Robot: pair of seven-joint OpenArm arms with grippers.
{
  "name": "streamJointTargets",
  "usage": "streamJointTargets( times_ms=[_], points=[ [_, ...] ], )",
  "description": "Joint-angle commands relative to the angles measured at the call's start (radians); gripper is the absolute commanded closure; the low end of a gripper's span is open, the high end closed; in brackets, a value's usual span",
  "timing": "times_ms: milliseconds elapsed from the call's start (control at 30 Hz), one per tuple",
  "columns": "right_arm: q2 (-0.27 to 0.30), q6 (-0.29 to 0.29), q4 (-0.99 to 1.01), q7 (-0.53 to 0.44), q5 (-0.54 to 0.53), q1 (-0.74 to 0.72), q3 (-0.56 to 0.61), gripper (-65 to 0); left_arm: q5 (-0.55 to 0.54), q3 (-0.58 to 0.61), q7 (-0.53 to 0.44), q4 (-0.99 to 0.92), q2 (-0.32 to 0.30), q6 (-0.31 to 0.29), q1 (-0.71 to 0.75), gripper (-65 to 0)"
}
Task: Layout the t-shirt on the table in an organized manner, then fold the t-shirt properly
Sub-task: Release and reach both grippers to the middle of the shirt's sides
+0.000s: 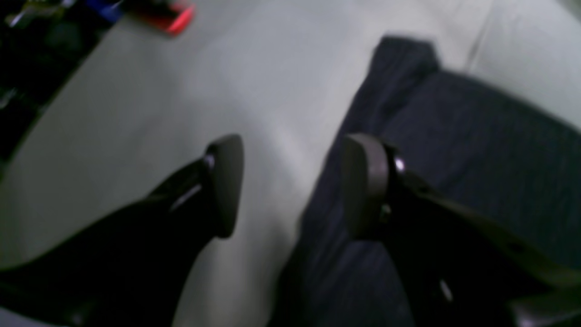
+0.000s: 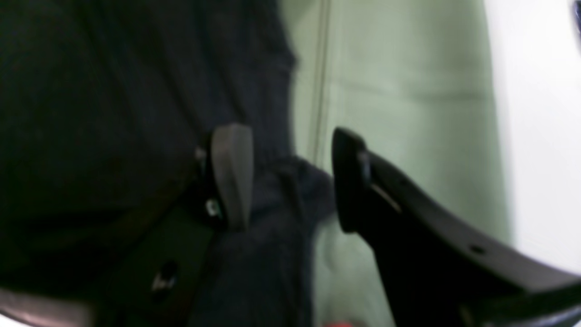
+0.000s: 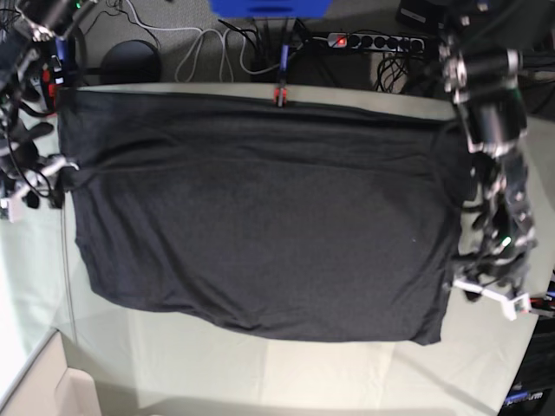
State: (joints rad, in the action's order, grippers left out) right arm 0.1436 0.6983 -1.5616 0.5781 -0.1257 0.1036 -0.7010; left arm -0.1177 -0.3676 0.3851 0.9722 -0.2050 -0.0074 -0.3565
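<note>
The charcoal-black t-shirt [image 3: 260, 217] lies spread wide over the pale grey-green table [image 3: 260, 364], plain side up with no print showing. My left gripper [image 3: 475, 260] is open at the shirt's right edge. In the left wrist view it [image 1: 295, 186] straddles that edge, one finger over the shirt [image 1: 476, 150] and one over the bare table [image 1: 181, 91]. My right gripper [image 3: 62, 173] is open at the shirt's left edge. In the right wrist view it [image 2: 290, 179] straddles that edge, one finger over the shirt [image 2: 113, 113] and one over the bare table, holding nothing.
A red clamp [image 3: 279, 94] sits at the table's far edge, and another shows in the left wrist view [image 1: 174, 18]. Cables and a power strip [image 3: 373, 41] lie behind the table. The table's near strip is bare cloth.
</note>
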Motion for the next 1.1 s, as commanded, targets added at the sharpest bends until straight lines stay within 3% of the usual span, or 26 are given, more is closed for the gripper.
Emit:
streamJointTargets(
  times_ms=[0,200,367,900,1067],
  points=[
    [0.02,0.0,0.002,-0.022,0.019,-0.026,-0.007,-29.4,0.003,0.02,-0.071,-0.052,-0.012,0.001,-0.042,-33.8],
    [0.015,0.0,0.189,-0.031,0.255,-0.189,-0.009,-29.4,0.003,0.218,-0.39,-0.453,-0.026,0.001,-0.194,-33.8],
    [0.018,0.0,0.296,-0.033,0.344,-0.287,-0.013,-29.4,0.003,0.279,-0.547,-0.661,-0.026,0.001,-0.264,-33.8],
    [0.02,0.0,0.473,-0.039,0.373,-0.45,-0.009,-29.4,0.013,0.287,-0.568,-0.701,-0.041,0.001,-0.215,-33.7],
    [0.02,0.0,0.576,-0.175,0.416,-0.466,-0.009,-29.4,0.014,0.289,-0.568,-0.701,-0.037,0.001,-0.184,-33.6]
  ],
)
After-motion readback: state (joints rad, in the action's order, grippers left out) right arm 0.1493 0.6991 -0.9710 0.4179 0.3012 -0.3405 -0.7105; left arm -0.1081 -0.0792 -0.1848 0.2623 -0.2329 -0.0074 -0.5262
